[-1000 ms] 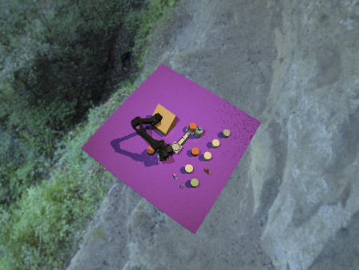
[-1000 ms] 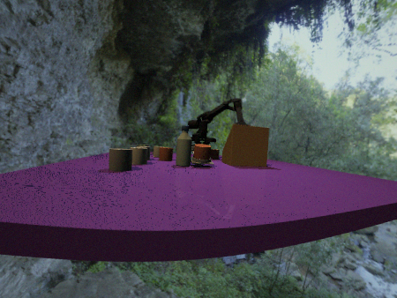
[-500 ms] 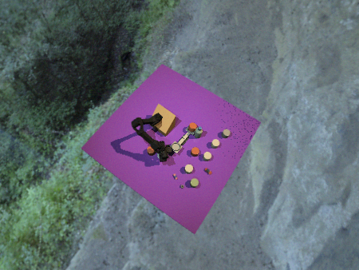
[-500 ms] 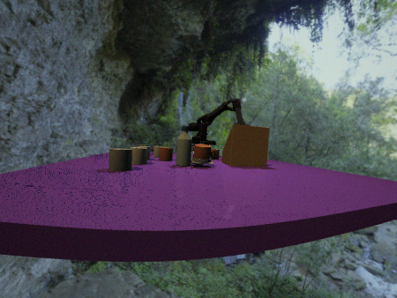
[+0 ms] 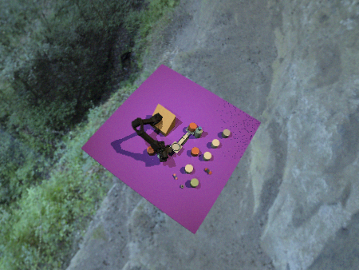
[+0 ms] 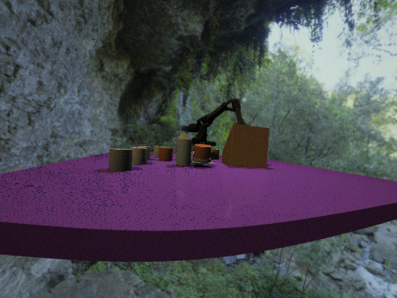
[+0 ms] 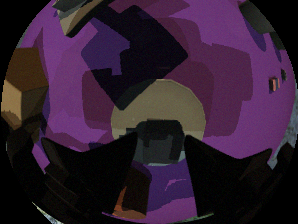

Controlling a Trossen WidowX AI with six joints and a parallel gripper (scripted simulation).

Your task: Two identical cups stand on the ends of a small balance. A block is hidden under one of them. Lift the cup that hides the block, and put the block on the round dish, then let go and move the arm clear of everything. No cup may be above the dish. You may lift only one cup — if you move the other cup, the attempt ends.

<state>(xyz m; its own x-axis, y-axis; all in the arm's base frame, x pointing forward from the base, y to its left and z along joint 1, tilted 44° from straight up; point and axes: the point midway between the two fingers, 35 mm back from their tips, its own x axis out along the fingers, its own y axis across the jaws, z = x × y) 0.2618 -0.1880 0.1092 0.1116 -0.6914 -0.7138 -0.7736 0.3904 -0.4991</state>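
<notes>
A dark block (image 7: 161, 145) is on the round tan dish (image 7: 167, 97), between my fingertips. My gripper (image 5: 163, 156) (image 7: 161, 138) is open around it, low over the dish, and hides the dish in the top view. One orange-red cup (image 5: 192, 126) (image 6: 202, 152) stands on the far end of the balance (image 5: 183, 139). The balance's near end bears no cup; part of the balance (image 7: 80, 17) shows at the wrist view's upper left. The other orange-red cup (image 5: 150, 150) (image 6: 214, 153) stands on the purple surface, off the balance and beside the dish.
A large orange wedge-shaped box (image 5: 163, 119) (image 6: 247, 145) (image 7: 25, 85) stands beside the arm. A grey-green bottle (image 5: 199, 133) (image 6: 183, 151) is close to the far cup. An orange cylinder (image 5: 195, 151) (image 6: 166, 153), several tan cylinders (image 5: 207, 156) (image 6: 120, 160) and small pieces (image 5: 207, 171) stand beyond the balance.
</notes>
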